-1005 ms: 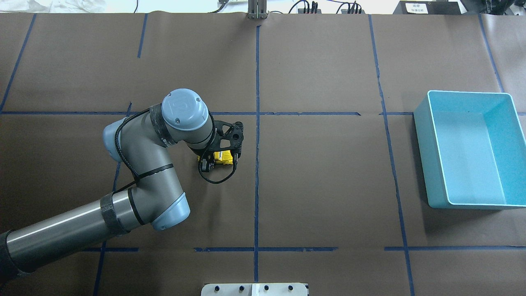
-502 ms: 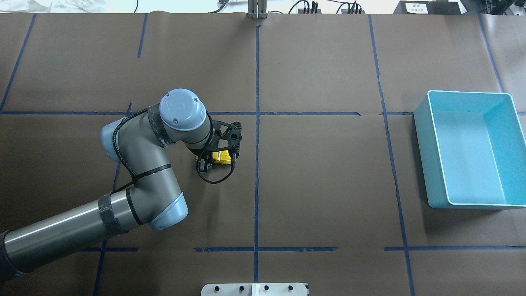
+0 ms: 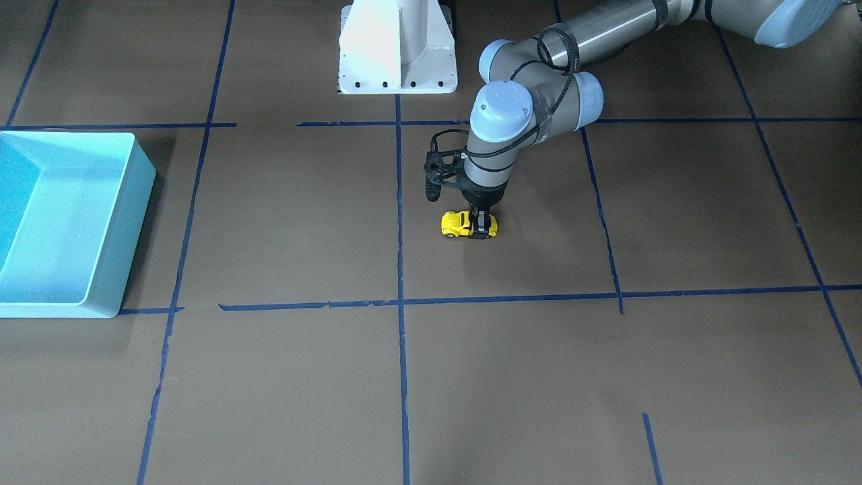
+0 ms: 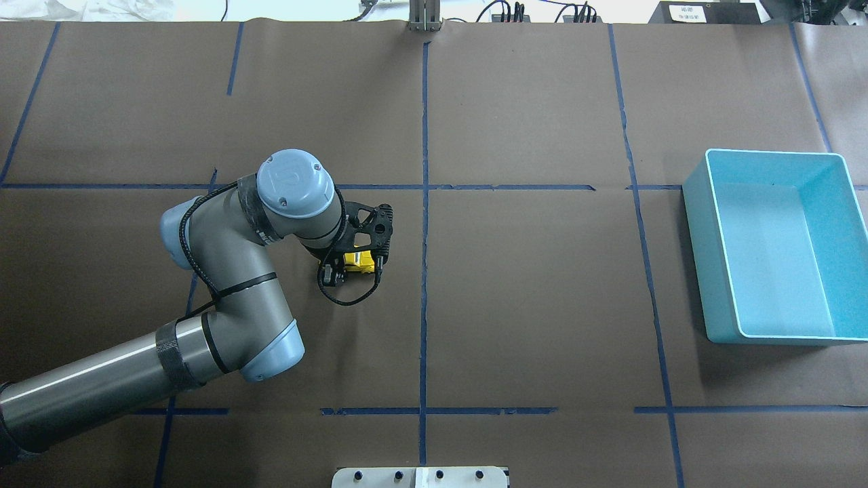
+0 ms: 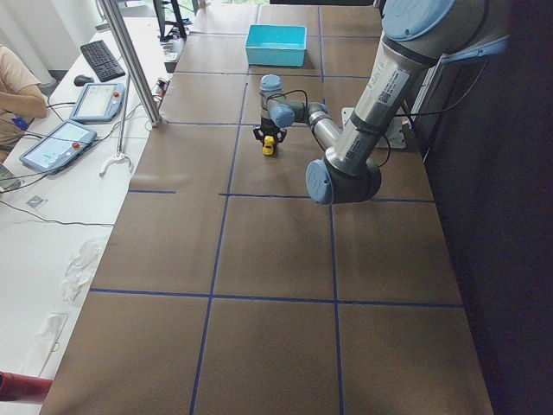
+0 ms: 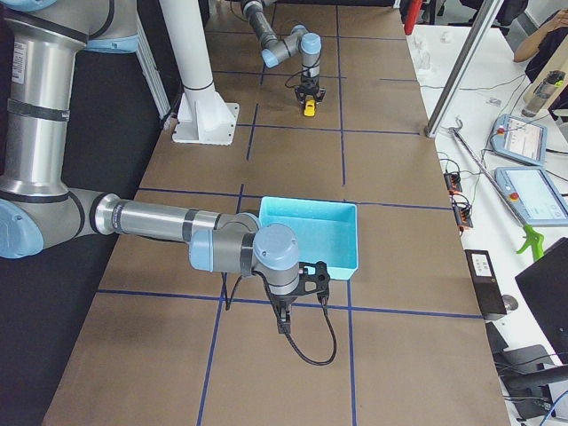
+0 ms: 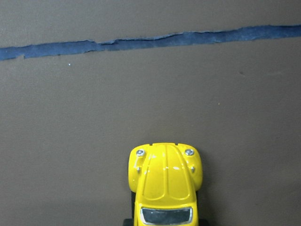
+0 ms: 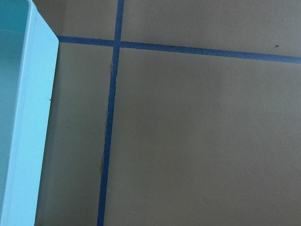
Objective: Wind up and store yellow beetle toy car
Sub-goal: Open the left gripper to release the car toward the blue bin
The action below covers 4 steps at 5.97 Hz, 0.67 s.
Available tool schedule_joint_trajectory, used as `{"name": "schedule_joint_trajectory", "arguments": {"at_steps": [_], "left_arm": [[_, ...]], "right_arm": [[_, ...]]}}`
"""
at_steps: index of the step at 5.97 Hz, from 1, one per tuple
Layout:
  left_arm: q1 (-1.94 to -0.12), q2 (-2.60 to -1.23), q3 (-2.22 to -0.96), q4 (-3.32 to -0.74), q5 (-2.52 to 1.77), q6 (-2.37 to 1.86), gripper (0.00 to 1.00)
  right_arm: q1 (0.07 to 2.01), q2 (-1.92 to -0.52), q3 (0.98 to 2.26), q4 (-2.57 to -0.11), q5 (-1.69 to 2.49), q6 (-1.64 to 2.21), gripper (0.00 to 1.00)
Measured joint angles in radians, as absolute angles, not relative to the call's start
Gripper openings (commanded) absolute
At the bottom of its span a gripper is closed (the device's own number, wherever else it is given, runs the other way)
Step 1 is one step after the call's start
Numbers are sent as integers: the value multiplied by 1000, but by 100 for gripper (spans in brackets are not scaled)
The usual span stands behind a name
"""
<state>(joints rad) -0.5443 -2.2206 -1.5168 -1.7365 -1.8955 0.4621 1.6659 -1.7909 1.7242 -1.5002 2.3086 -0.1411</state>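
Note:
The yellow beetle toy car [image 3: 465, 223] stands on its wheels on the brown table paper, left of the centre tape line in the overhead view [image 4: 359, 260]. My left gripper [image 3: 481, 228] points straight down and is opening around the car's rear half. In the left wrist view the car's [image 7: 165, 181] hood fills the bottom centre and the fingers are out of frame. The light blue bin [image 4: 698, 257] stands at the far right, with nothing in it. My right gripper [image 6: 284, 327] shows only in the exterior right view, low over the paper beside the bin [image 6: 306, 232]; I cannot tell whether it is open.
Blue tape lines [image 4: 424, 203] cross the brown paper. The robot's white base [image 3: 397, 47] stands at the table's edge. The bin's rim [image 8: 28, 117] shows at the left of the right wrist view. Operators' tablets [image 5: 56, 143] lie beyond the table's side.
My left gripper has slid the car along the paper a short way to the left in the overhead view. The bin has not moved.

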Motion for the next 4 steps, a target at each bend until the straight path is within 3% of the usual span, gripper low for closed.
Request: {"name": "schedule_joint_trajectory", "arguments": {"at_steps": [4], "left_arm": [[-556,-2209,-1539,-1736,-1896,463,100]], "right_arm": [[1666,-1790,1724,-1500,2309,-141,100]]}}
